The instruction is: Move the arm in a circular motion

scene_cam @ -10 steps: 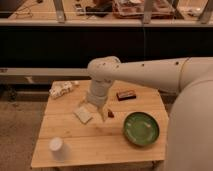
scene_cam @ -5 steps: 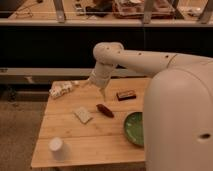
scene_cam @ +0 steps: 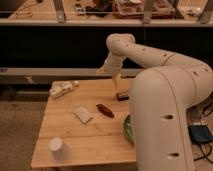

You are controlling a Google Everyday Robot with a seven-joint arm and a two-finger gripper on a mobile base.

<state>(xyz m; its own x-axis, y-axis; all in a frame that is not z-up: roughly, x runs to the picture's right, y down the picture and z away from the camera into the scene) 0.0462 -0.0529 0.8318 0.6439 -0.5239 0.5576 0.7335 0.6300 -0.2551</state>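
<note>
The big glossy white arm (scene_cam: pixel 165 95) fills the right side of the camera view and reaches left from a bulbous joint (scene_cam: pixel 120 42) over the back of the wooden table (scene_cam: pixel 70 135). Its narrow pale-yellowish tip, the gripper (scene_cam: pixel 116 80), hangs above the table's far edge, well above a small dark bar (scene_cam: pixel 122 95). Nothing shows in the gripper.
On the table lie a crumpled white packet (scene_cam: pixel 61 89) at the back left, a pale flat sponge (scene_cam: pixel 83 114), a red-brown oblong item (scene_cam: pixel 105 110), a white cup (scene_cam: pixel 56 146) at the front left and a green plate (scene_cam: pixel 128 129) partly hidden by the arm. A dark shelf unit stands behind.
The arm has swung to the right, away from the table's middle toward its back edge. Its near segment now covers more of the right side and most of the green plate.
</note>
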